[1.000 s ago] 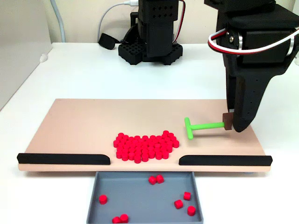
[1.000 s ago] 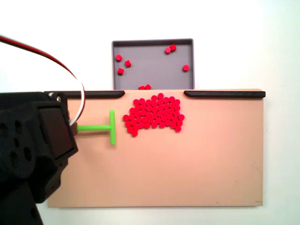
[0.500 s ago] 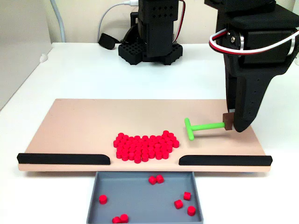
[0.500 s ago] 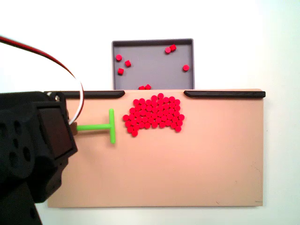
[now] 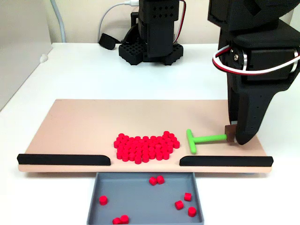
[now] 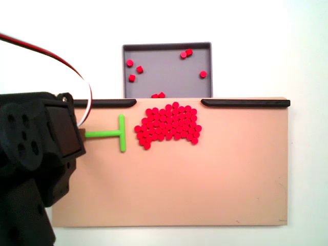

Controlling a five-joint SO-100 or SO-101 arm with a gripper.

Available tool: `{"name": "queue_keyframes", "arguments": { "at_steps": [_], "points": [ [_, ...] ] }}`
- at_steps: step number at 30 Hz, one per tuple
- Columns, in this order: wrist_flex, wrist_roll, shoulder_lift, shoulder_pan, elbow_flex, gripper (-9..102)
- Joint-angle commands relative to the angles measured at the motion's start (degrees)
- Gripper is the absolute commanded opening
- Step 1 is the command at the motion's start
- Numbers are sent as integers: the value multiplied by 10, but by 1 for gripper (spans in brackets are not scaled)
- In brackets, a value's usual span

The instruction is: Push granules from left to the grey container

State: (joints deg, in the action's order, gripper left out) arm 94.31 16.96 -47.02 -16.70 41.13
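Tan board (image 5: 75,126): hand (image 5: 236,138) vertical, gripping green pusher (image 5: 201,138).

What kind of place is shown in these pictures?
Probably a tabletop robot test bench: a plain white table, a tan board with red pellets, and a black robot base with cables.

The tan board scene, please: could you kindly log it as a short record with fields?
pile: bright red cylindrical granules clustered on the tan board before the gap
tray: shallow slate-grey container, a few granules inside
tool: green T-shaped pusher, beside the pile, apart from it
claw: black claw at the pusher's handle end; grip unclear
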Motion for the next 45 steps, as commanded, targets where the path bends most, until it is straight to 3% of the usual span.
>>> {"name": "queue_keyframes", "arguments": {
  "at_steps": [1,45],
  "points": [
    [-2,5,-3,2,-20,0],
    [-2,2,47,37,-20,0]
  ]
}}
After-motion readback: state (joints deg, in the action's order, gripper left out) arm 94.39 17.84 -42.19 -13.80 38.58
